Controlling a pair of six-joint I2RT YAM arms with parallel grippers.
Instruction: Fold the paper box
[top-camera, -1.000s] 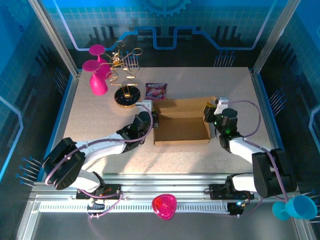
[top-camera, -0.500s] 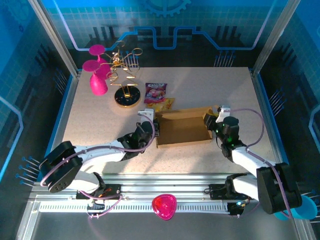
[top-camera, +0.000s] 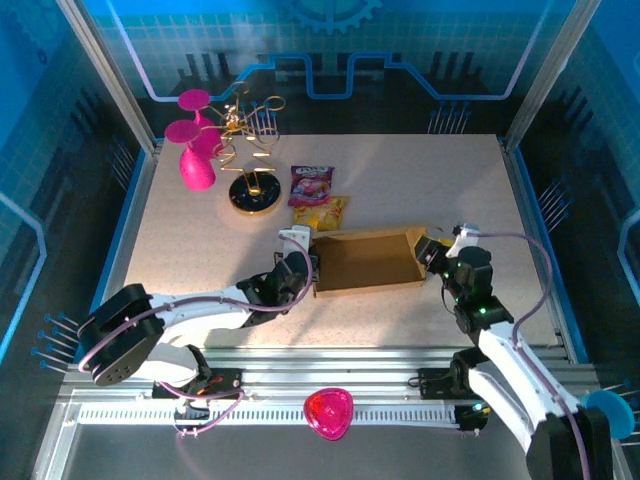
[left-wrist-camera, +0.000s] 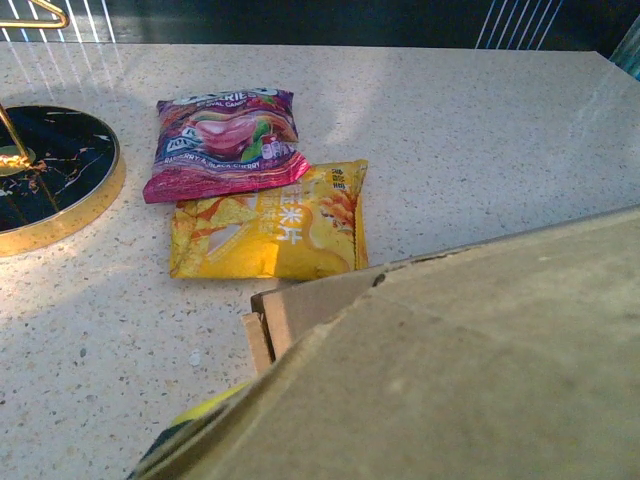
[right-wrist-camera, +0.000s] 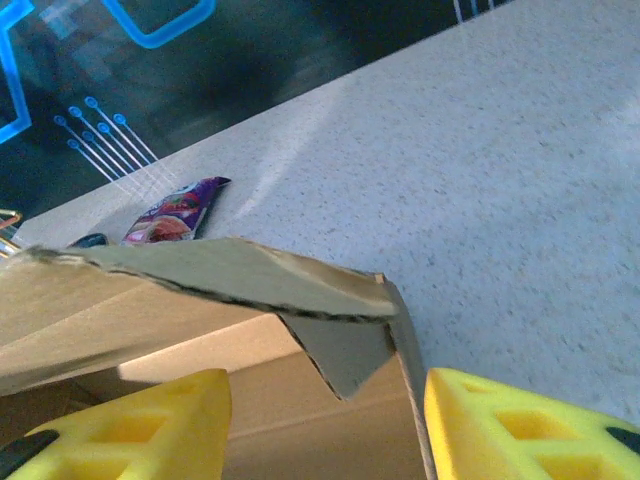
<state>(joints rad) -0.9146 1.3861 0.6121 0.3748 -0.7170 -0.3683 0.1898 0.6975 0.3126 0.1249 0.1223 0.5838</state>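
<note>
Midway across the surface (top-camera: 450, 180), nearer its front edge than its back edge, lies one paper box (top-camera: 368, 260), a shallow brown cardboard tray with a flap leaning over it. Two snack packets lie just behind its far left corner, one pink packet (top-camera: 312, 183) and one yellow packet (top-camera: 325, 210), and they touch each other. One gold wire stand (top-camera: 250, 190) on a black disc stands toward the far left corner beside some pink goblets (top-camera: 195, 150), whose number is hard to make out.

The left gripper (top-camera: 306, 270) sits at the box's left end with its fingers pressed together. Cardboard covers them in the left wrist view, so I cannot tell whether they pinch it. The right gripper (top-camera: 428, 252) has its two yellow fingers (right-wrist-camera: 140, 425) spread, with the box's right corner between them. One blue cup (top-camera: 608, 412) is partly hidden by the right arm near the picture's edge.
</note>
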